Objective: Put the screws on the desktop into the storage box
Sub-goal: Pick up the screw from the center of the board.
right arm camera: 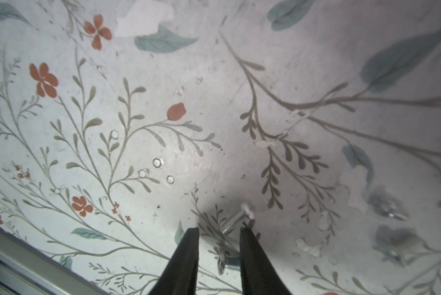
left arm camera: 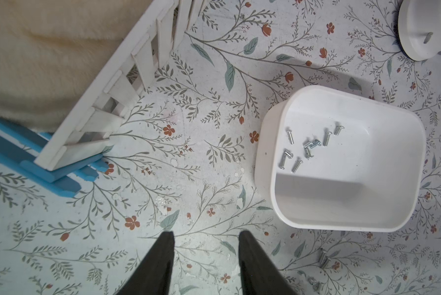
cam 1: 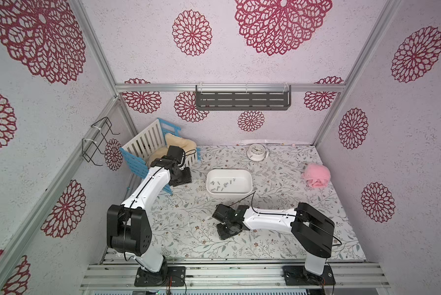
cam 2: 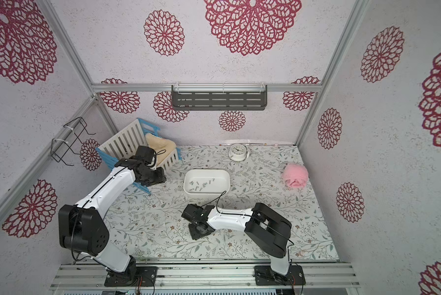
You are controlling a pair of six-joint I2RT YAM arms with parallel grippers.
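Right tool (right arm camera: 219,228) near-centre, low over desk (right arm camera: 163,153), jaws narrowly apart straddling two loose screws (right arm camera: 236,219), neither clamped; farther, storage box (cam 1: 229,170) holds more; left tool (left arm camera: 206,233) left of it, half-wide, empty.

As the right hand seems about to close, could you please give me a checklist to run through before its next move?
1. Open right hand astride a screw: ok.
2. Only one screw in its gap: not ok, a second screw lies there too.
3. Contact with the desktop: cannot tell.
4. Open, empty left hand clear of the storage box: ok.
5. Upright storage box with room: ok.
6. Cleared desktop: not ok, loose screws lie near the box.
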